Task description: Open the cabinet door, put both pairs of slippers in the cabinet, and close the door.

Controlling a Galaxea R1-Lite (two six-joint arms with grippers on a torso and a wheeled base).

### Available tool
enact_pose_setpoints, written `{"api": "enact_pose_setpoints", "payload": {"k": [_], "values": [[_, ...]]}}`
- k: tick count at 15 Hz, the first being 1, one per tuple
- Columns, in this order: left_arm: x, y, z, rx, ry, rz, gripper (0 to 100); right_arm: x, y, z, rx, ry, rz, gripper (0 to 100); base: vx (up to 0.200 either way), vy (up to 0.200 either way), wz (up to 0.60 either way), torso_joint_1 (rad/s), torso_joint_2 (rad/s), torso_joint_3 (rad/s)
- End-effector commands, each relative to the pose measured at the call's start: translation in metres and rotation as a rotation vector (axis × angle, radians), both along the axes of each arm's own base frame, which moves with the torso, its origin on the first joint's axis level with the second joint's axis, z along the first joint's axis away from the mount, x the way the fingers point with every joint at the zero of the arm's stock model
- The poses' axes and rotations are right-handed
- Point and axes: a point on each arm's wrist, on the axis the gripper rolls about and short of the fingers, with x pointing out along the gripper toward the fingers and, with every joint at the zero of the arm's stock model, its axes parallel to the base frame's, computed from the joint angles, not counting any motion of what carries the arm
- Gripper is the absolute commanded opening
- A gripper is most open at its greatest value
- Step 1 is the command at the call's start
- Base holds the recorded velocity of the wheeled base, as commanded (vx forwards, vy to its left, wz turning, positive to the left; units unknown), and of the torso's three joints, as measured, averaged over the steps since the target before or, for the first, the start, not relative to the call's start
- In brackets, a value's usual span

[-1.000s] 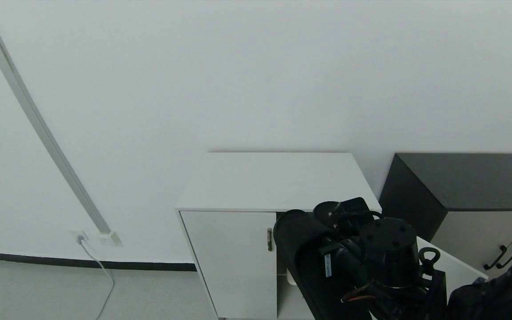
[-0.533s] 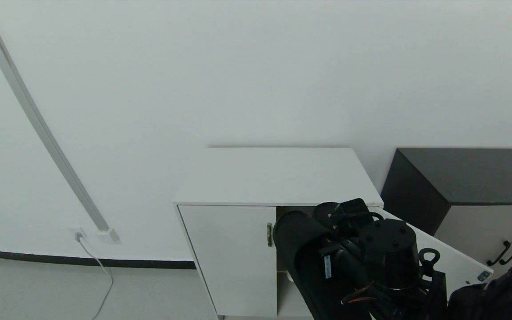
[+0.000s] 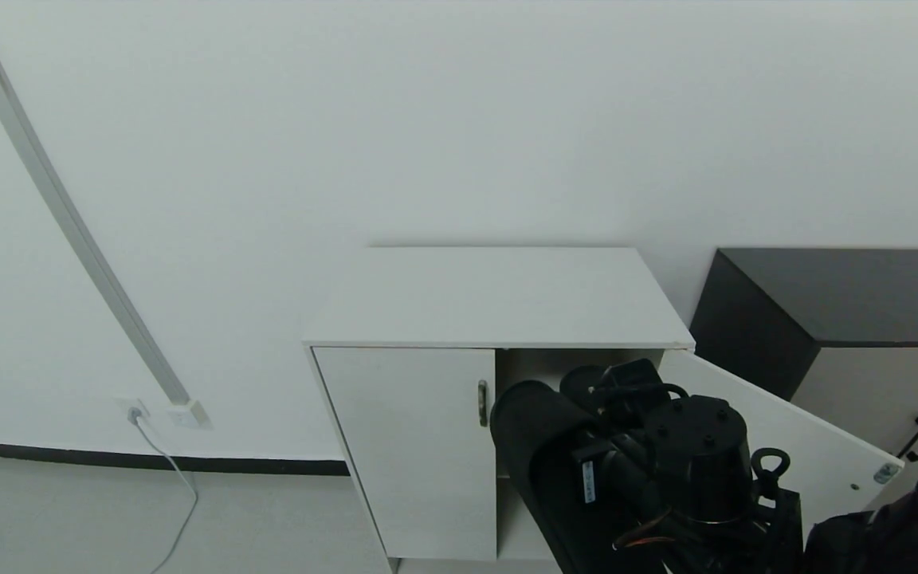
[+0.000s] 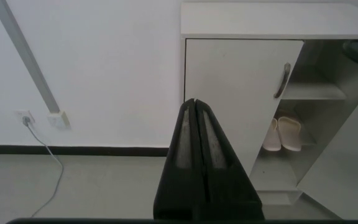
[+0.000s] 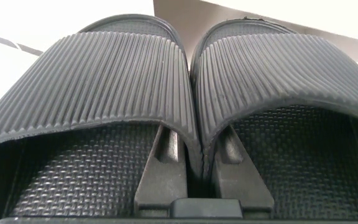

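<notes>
A white cabinet (image 3: 499,295) stands against the wall with its left door (image 3: 411,446) closed and its right door (image 3: 794,438) swung open. Inside, a pale pair of slippers (image 4: 283,134) leans on a shelf. My right gripper (image 5: 199,171) is shut on a dark ribbed pair of slippers (image 5: 135,74), pinching their inner sides together. In the head view this pair shows as a black shape (image 3: 531,446) in front of the cabinet's opening, at the end of my right arm. My left gripper (image 4: 194,106) is shut and holds nothing, hanging some way out from the closed left door (image 4: 241,93).
A dark cabinet (image 3: 841,295) with black handles stands right of the white one, close to the open door's edge. A wall socket (image 3: 134,413) with a hanging cable and a slanted conduit (image 3: 68,215) are on the left. Bare floor lies before the left door.
The whole head picture has shifted: the cabinet now sits higher, so the camera moved. More of the opening and open door shows above my right arm, which still holds the dark slippers.
</notes>
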Motion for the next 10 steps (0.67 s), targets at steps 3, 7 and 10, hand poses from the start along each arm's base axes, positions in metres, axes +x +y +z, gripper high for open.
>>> {"api": "enact_pose_setpoints", "payload": {"k": [3,7,10], "values": [[0.0001,0.0,0.0,0.0,0.001,0.001,0,-0.0005,-0.0005,-0.0013,-0.004,0.004,0.002,0,0.0,0.0,0.0,-0.165,0.39,0.222],[0.0001,0.0,0.0,0.0,0.001,0.0,0,-0.0017,-0.0013,-0.0017,-0.003,0.002,0.001,0,0.0,0.0,0.0,-0.212,0.5,0.283],[0.0001,0.0,0.0,0.0,0.001,0.0,0,-0.0013,0.0,-0.0073,-0.007,0.0,0.005,0,0.0,0.0,0.0,-0.227,0.55,0.32]]}}
